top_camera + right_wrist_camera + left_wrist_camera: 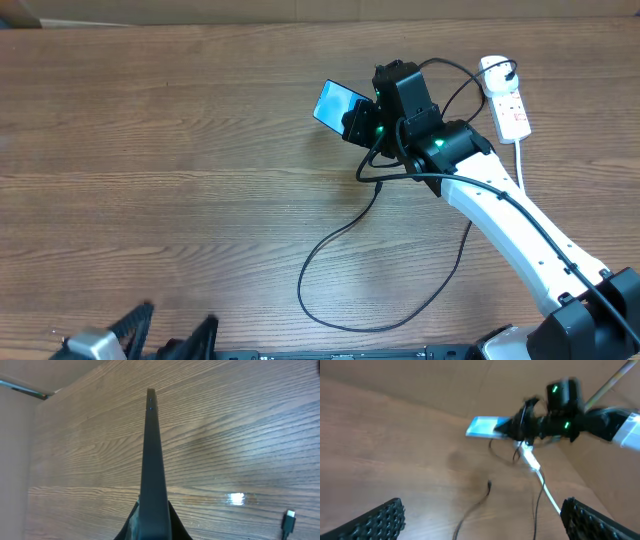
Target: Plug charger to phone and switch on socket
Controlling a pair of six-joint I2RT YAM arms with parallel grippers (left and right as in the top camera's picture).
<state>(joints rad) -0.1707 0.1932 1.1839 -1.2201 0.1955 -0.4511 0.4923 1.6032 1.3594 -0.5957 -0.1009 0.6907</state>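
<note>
Gripping the phone [335, 103] raised and tilted, right gripper [360, 122] was clamped on it | left gripper [170, 335] gaped empty | risk: shoving charger tip [289, 522] in could've twisted phone loose

Right arm [500, 215] stretched diagonally from lower right corner toward upper centre, white link straight, green lights lit at wrist. Right gripper [360, 122] clamped on phone [335, 103], edge-on in wrist view. Left gripper [170, 337] high above near edge, fingers [377, 520] spread wide, nothing between.
</note>
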